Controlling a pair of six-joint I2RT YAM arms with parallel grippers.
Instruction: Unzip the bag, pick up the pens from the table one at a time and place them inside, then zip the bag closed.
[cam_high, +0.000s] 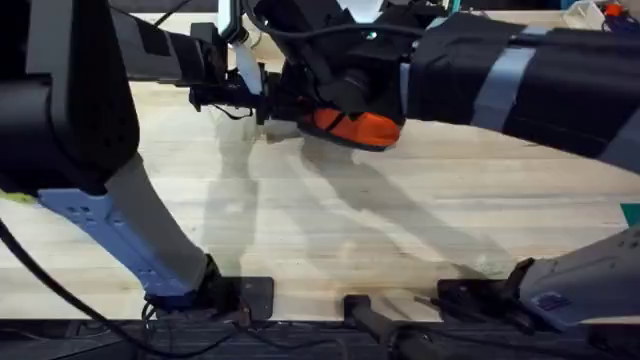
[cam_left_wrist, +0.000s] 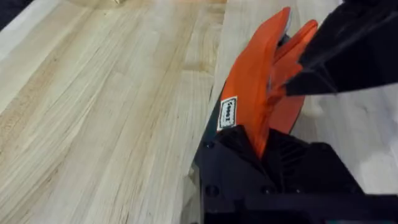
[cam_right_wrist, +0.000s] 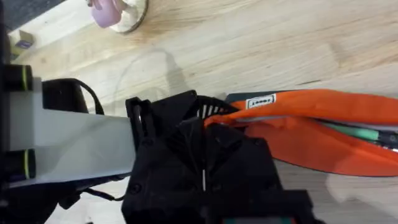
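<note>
- On the table (cam_high: 330, 230), toward its far middle, I am working with both arms stretched out over the light planks, since that is where the bag is lying.
- I am holding the bag (cam_high: 362, 128), the orange pencil pouch, raised a little off the wood, so that its mouth is gaping rather than lying flat.
- My left gripper (cam_left_wrist: 264, 146) is clamping one end of the pouch, close by the small white label (cam_left_wrist: 229, 114); I judge that I am anchoring that end so the fabric is staying taut along the zipper line.
- My right gripper (cam_high: 340, 95) is hanging just above the pouch's open top; whether its fingers are closed on anything, I cannot tell.
- Through the parted orange lips, the right wrist view is showing a mint-green pen (cam_right_wrist: 357, 132) already lying inside.
- I am judging the loading to be far along, with the zipper still to be drawn shut, though I cannot see whether other pens are waiting on the wood.
</note>
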